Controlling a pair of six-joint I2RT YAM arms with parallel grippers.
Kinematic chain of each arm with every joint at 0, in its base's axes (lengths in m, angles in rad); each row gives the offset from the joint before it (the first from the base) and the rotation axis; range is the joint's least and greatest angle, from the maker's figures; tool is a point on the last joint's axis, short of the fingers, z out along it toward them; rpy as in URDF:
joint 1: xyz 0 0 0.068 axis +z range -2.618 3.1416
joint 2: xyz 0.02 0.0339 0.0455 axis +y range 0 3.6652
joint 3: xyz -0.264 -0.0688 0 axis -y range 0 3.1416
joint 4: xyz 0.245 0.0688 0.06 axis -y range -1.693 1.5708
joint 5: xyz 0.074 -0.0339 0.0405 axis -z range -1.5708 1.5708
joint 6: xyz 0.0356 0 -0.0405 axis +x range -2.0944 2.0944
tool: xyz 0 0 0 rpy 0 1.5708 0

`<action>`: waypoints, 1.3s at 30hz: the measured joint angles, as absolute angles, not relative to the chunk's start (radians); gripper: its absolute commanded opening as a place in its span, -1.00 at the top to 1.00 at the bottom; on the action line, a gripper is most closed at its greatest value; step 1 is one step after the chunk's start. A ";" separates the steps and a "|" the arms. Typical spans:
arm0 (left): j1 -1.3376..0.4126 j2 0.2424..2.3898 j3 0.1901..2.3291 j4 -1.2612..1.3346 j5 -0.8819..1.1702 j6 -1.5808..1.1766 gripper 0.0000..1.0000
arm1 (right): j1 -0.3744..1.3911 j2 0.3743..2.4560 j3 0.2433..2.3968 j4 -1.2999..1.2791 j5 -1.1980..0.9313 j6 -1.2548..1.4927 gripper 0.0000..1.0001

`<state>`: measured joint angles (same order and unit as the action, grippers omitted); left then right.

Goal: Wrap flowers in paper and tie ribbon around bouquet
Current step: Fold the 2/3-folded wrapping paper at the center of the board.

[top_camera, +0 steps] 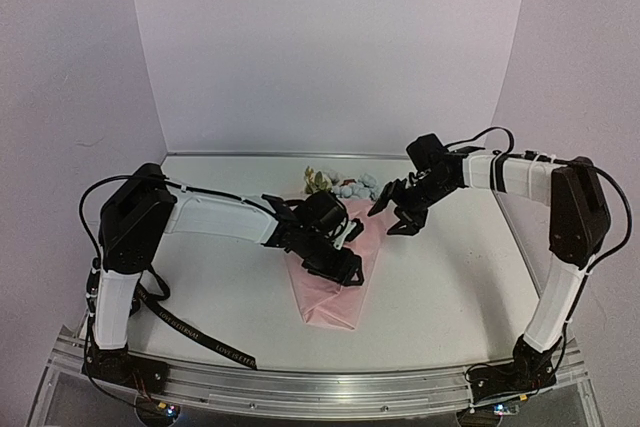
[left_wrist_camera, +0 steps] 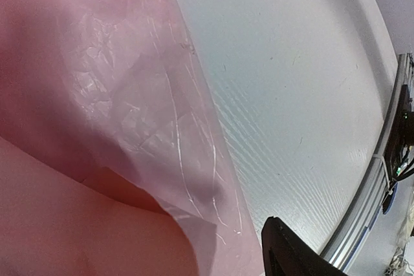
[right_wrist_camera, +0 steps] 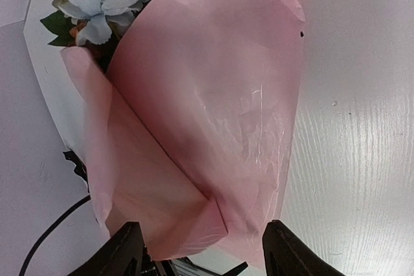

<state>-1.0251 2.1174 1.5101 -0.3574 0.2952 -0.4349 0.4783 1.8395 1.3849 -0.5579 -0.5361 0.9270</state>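
Note:
The bouquet lies in the middle of the table: pale pink paper (top_camera: 335, 292) is folded as a cone around the flowers (top_camera: 340, 185), whose pale blue blooms (right_wrist_camera: 97, 1) and green leaves stick out at the far end. My left gripper (top_camera: 350, 252) hovers over the cone's middle with its jaws apart. In the left wrist view only one black finger (left_wrist_camera: 291, 253) shows beside a loose paper fold (left_wrist_camera: 129, 127). My right gripper (right_wrist_camera: 207, 253) hangs open above the cone's right flap, holding nothing. The black ribbon (top_camera: 200, 335) with gold lettering lies near the left arm's base.
An aluminium rail (top_camera: 300, 387) runs along the table's near edge and also shows as a rail (left_wrist_camera: 369, 205) in the left wrist view. White walls close in the back and sides. A raised lip (top_camera: 520, 237) borders the table's back side.

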 measured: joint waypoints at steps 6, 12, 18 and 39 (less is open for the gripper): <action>-1.050 2.117 1.508 -0.361 0.260 -0.387 -0.51 | 0.463 1.866 1.403 -0.553 -0.536 0.933 -0.32; -1.071 2.117 1.508 -0.357 0.233 -0.349 -0.47 | 0.450 1.866 1.418 -0.550 -0.536 0.932 -0.33; -1.086 2.114 1.492 -0.340 0.218 -0.304 -0.48 | 0.448 1.866 1.419 -0.547 -0.536 0.911 -0.35; -1.092 2.114 1.491 -0.340 0.206 -0.276 -0.45 | 0.448 1.716 1.376 -0.490 -0.492 0.868 -0.38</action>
